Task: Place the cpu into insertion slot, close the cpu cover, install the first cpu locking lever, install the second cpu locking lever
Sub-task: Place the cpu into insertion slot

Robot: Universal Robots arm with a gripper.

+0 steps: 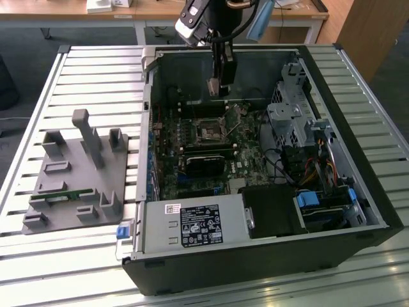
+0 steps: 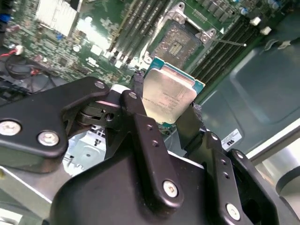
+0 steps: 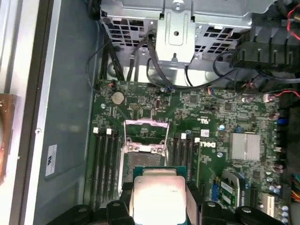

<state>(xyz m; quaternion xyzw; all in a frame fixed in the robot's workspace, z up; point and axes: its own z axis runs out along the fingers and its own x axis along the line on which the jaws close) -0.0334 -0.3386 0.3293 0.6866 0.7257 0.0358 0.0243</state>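
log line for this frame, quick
claw: shut on cpu | cpu: held near slot, not seated | slot: empty | cover: open

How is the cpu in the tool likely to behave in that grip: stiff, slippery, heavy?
The cpu looks like a thin rigid plate, so it probably won't flex. Its smooth metal top suggests it could slip, since the tool pinches it by opposite edges. Being small and flat, it is likely light.

The arm points down, its pincer clamped on the cpu.
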